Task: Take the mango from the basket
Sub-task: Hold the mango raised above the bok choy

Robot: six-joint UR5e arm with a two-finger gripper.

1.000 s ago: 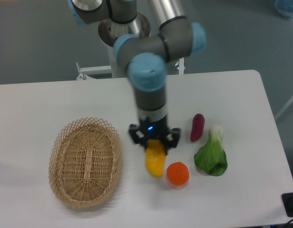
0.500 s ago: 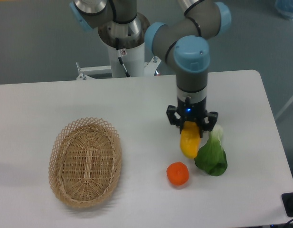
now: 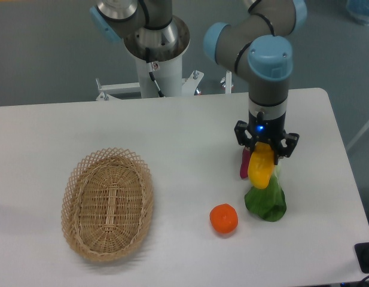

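The yellow-orange mango [image 3: 260, 168] hangs below my gripper [image 3: 265, 150], which is shut on its upper end. It is held above the right part of the table, over the green leafy vegetable [image 3: 266, 197] and just right of the purple vegetable [image 3: 244, 165]. The tan wicker basket [image 3: 107, 203] lies far to the left with nothing in it.
A round orange fruit [image 3: 223, 218] rests on the table below and left of the mango. The purple vegetable is partly hidden behind the gripper. The robot base [image 3: 155, 42] stands at the back. The table's right edge runs close to the leafy vegetable.
The arm has carried the mango rightward, from beside the basket, past the orange, to above the leafy vegetable. The other items stayed put.
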